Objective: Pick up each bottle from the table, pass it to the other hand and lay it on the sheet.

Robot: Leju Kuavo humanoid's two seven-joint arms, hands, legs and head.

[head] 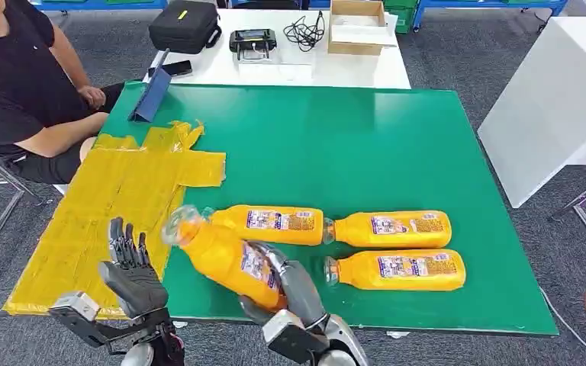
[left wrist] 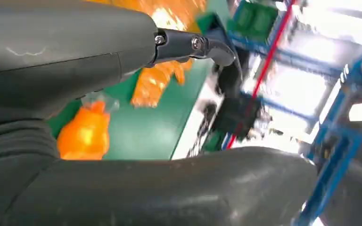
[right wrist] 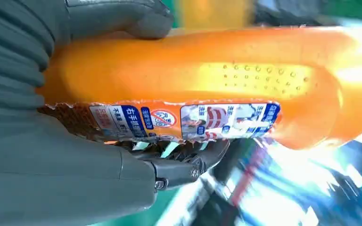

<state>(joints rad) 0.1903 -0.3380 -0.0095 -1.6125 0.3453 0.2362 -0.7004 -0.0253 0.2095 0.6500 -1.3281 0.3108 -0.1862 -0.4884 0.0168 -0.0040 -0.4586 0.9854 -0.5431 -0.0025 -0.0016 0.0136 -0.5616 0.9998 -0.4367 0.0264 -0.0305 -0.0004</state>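
Note:
My right hand point(head: 294, 286) grips an orange juice bottle point(head: 225, 255) around its label, lifted and tilted with its clear cap toward the left. In the right wrist view the same bottle point(right wrist: 226, 75) lies across my right hand point(right wrist: 66, 141), whose fingers wrap under the label. My left hand point(head: 131, 267) is open, fingers spread and upright, just left of the held bottle's cap, over the edge of the yellow sheet point(head: 99, 221). Three more orange bottles lie on the green table point(head: 351, 145): one point(head: 275, 223) at centre, two point(head: 393, 228) point(head: 400, 270) to its right.
A person in black point(head: 23, 84) sits at the far left beside the sheet. A blue tablet stand point(head: 151, 99) leans at the table's back left. Behind is a white table point(head: 305, 65) with a black bag, a cardboard box and cables. Another white table point(head: 557, 114) stands at right.

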